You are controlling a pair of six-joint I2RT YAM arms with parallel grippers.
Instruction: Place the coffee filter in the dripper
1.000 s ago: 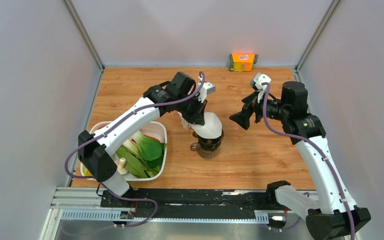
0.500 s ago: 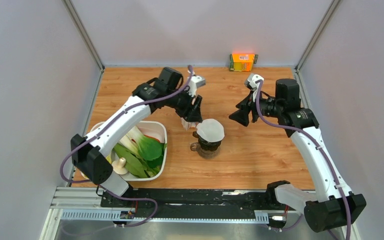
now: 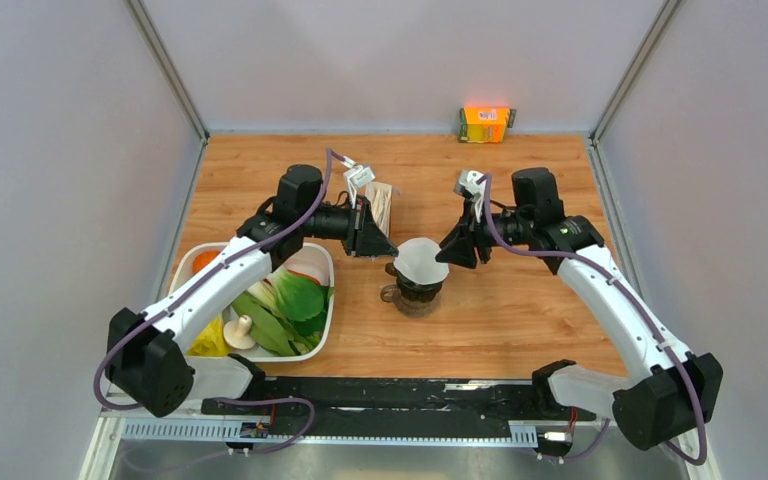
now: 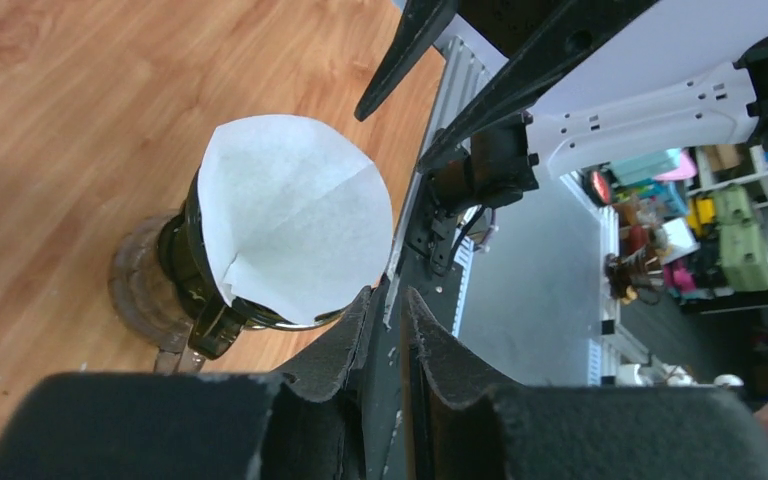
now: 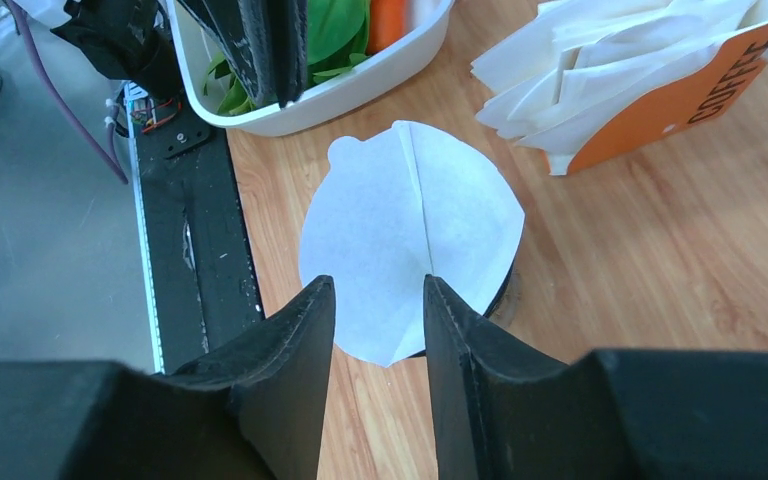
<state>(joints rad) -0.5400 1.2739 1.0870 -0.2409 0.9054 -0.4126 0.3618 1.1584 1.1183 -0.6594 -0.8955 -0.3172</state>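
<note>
The coffee filter (image 3: 421,259), a white paper cone, rests in the mouth of the dark dripper (image 3: 416,287) at mid-table and stands above its rim. In the left wrist view the filter (image 4: 290,225) leans out over the dripper's dark rim (image 4: 188,265). My left gripper (image 3: 382,246) is just left of the filter, with a narrow gap between its jaws and nothing in it (image 4: 390,296). My right gripper (image 3: 453,250) is close on the filter's right. It stands open (image 5: 375,288), and the paper's near edge (image 5: 410,225) lies just beyond its tips.
A white tub (image 3: 331,300) of vegetables sits left of the dripper. A packet of paper filters with an orange label (image 5: 650,95) lies behind the left gripper (image 3: 381,203). An orange box (image 3: 486,124) stands at the back wall. Glass shows under the dripper (image 4: 140,290).
My left gripper let go of the filter and drew back to the left, then narrowed its jaws. The filter now sits in the dripper. My right gripper moved in from the right, jaws narrowing.
</note>
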